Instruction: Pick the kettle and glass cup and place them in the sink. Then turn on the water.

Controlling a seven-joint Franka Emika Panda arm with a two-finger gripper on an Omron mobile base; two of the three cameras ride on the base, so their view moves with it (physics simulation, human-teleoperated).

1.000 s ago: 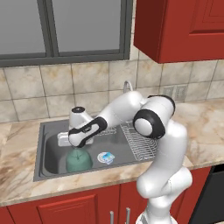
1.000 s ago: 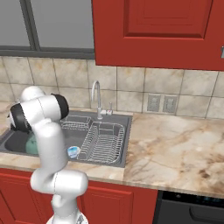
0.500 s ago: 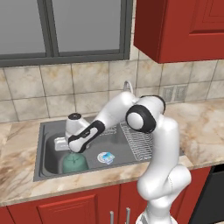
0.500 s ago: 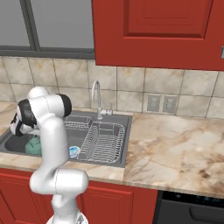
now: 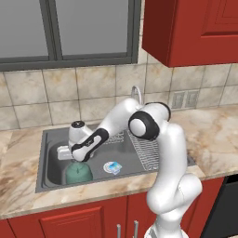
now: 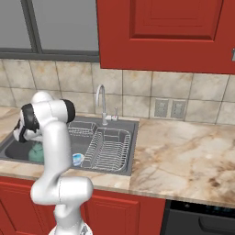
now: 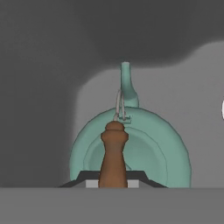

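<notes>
Kettle [image 5: 78,172] upright in the sink [image 5: 51,177], hand [image 5: 74,157] just above it, finger spread impossible to tell

Arm swung further left across the sink [image 5: 51,179], carrying the kettle [image 5: 78,173] slightly further into the basin's left end. The hand [image 5: 76,158] dropped lower with it, and the elbow moved left in the left base view.

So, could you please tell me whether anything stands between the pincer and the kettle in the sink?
Nothing visible does: the pincer hangs directly over the kettle, at its handle, inside the sink.
</notes>
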